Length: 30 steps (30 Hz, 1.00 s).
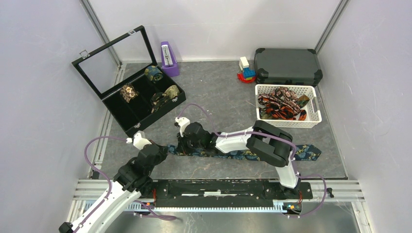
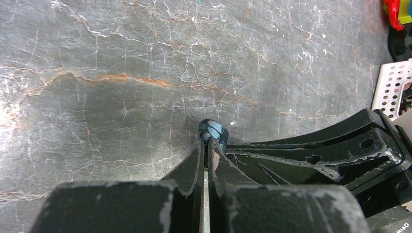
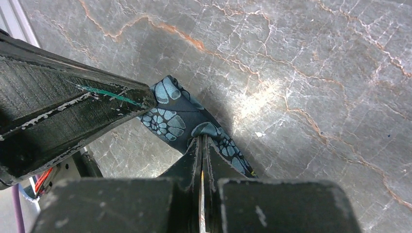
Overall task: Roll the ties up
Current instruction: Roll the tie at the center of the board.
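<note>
A dark navy tie (image 1: 306,152) with a blue floral pattern lies stretched along the table's near side. Its narrow end is folded up between both grippers at the left. My left gripper (image 1: 164,149) is shut on the very tip of the tie (image 2: 214,130), and in its own view its fingertips (image 2: 206,143) are pressed together. My right gripper (image 1: 182,144) is shut on a raised fold of the tie (image 3: 167,119) just beside it, the jaws (image 3: 201,140) closed on the fabric. The left gripper's finger (image 3: 73,104) touches the fold from the left.
A black display box (image 1: 160,112) with its lid open stands at the back left and holds several rolled ties. A white basket (image 1: 287,124) of loose ties stands at the right. Behind them are a grey case (image 1: 289,65), toy blocks (image 1: 247,70) and a purple object (image 1: 168,58).
</note>
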Available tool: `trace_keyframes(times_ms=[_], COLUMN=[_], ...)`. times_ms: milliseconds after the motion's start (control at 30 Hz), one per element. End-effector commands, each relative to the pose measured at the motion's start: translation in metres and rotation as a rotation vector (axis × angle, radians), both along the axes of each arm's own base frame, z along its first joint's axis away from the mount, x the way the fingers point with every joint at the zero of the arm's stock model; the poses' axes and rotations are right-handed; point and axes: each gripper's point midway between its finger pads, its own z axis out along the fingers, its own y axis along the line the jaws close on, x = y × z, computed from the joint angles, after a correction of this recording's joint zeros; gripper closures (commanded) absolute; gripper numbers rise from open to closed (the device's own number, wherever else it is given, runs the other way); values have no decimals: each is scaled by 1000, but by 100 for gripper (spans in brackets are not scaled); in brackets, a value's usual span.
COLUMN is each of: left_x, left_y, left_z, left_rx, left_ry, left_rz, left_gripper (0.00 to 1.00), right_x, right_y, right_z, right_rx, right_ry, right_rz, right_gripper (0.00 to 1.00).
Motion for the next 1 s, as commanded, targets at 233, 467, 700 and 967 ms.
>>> trace_keyframes(times_ms=[233,467,700,967], left_x=[8,9,10,9], left_y=[2,1,2,0], left_z=[31,36,40,38], left_rx=[22,50,80,117], left_ry=[-63,-60,-56,-36], left_rz=[-6,-26,-35,-74], left_gripper=[98,98,98,98], right_x=[-1,0,-10,-14], right_y=[11,30,42,18], right_z=[24,22,29,33], right_rx=[87,127,194,195], right_ry=[-25,-8,5,-5], right_rz=[13,33,80,83], right_gripper=[100,100,100,100])
